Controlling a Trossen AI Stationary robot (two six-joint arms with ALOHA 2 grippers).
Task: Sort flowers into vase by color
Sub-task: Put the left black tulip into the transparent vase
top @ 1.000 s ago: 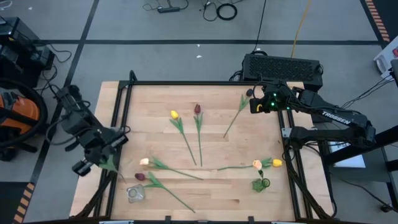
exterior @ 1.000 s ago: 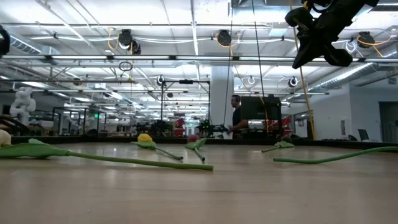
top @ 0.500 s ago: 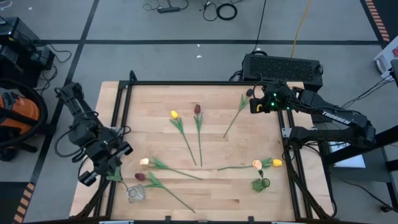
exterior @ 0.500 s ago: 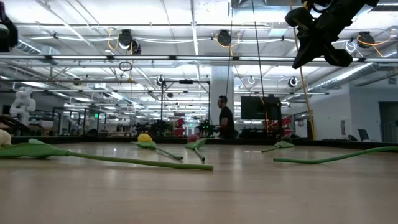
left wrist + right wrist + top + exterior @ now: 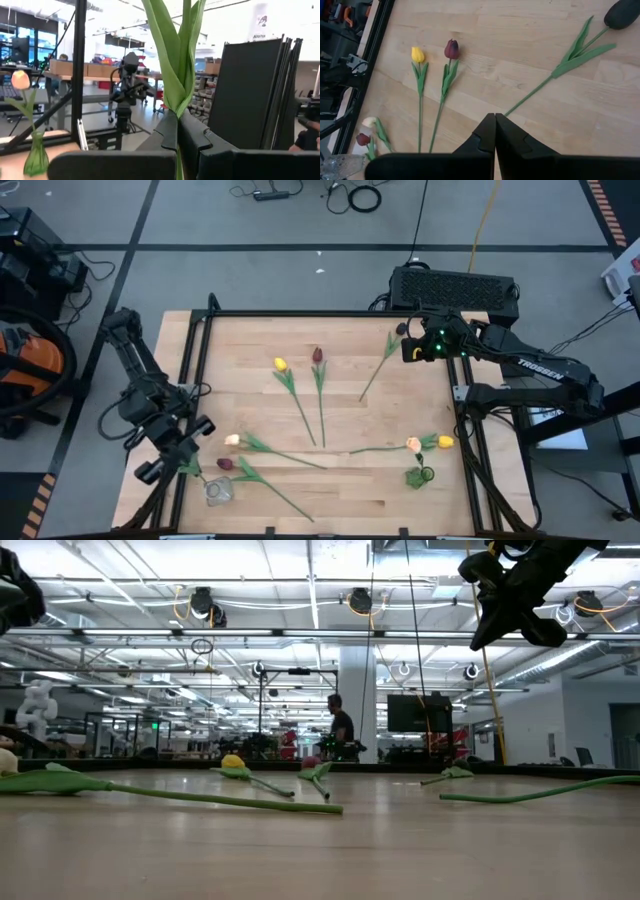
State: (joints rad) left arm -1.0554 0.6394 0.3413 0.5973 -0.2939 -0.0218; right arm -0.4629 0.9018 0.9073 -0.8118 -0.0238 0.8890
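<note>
My left gripper [image 5: 183,452] hovers at the table's near left, just beyond a clear glass vase [image 5: 218,492], shut on a flower [image 5: 177,55] whose green leaves rise above the fingers; its head is out of view. My right gripper [image 5: 408,350] hangs shut and empty over the far right. A yellow tulip [image 5: 280,364], a dark red one [image 5: 317,355], a dark-headed one [image 5: 398,330], a peach one [image 5: 232,440] and a maroon one [image 5: 225,464] lie flat on the wood. A green vase [image 5: 418,476] holds a peach head [image 5: 414,444], and another yellow tulip lies behind it. My left gripper pinches the flower between its two fingers where the leaves join the stem [image 5: 176,109]. The fingers lie about level, pointing toward the table's right. The flower stands upright and clear of the table, leaves above the fingers, and a strip of stem [image 5: 178,165] shows in the gap below.
A black metal frame [image 5: 200,360] borders the table. The stems of the lying flowers cross the middle of the table. Bare wood lies along the far edge. A person walks in the room beyond the table [image 5: 340,725].
My left gripper has moved down and toward the table's near edge with the flower, closing on the clear glass vase; the flower stays upright in the hold.
</note>
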